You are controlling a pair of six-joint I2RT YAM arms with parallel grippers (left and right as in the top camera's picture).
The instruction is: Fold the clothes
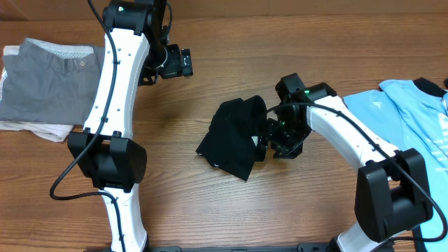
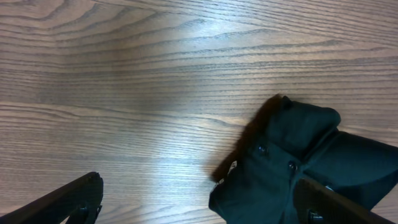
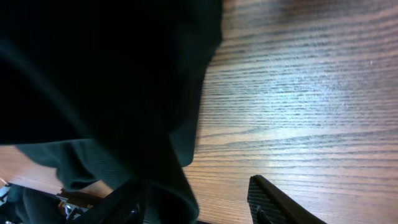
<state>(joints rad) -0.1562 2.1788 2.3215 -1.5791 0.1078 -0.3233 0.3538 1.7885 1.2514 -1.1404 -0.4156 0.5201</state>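
Wood-grain brown table | crumpled black cloth shirt mid-table | my right gripper at its edge, jaws apart; my left gripper spread wide, clear of it

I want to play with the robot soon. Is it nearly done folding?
Not yet. The grey clothes look folded in a pile. The right gripper is at the bunched black shirt, jaws apart; the left gripper hovers open. The blue shirt lies spread out, not folded.

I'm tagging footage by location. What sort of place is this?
Probably a robotics lab bench for laundry folding: two robot arms at a wooden table, with a black shirt, grey shorts and a light blue shirt.
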